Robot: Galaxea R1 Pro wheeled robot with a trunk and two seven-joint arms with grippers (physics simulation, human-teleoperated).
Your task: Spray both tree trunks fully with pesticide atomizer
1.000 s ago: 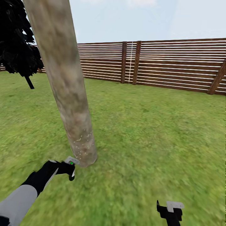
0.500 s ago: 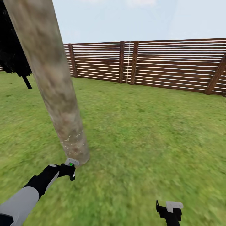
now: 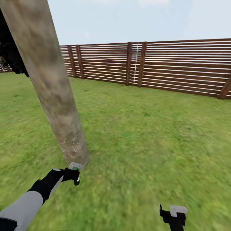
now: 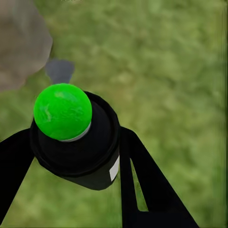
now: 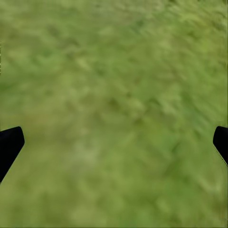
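A thick, mottled beige-grey tree trunk leans up from the lawn at the left of the head view, with fine white specks low on its bark. My left gripper is at the trunk's foot, shut on the pesticide atomizer. In the left wrist view the atomizer is a black bottle with a bright green round top, clamped between the black fingers, and the trunk's base is just beyond it. My right gripper hangs low at the right, open over bare grass.
A brown horizontal-slat fence closes off the far side of the lawn. A dark conifer stands behind the trunk at the far left. Open grass stretches right of the trunk up to the fence.
The whole view has shifted, so the trunk sits further left and the conifer is nearly out of frame. My left gripper keeps the atomizer by the trunk's foot. The right gripper is unchanged.
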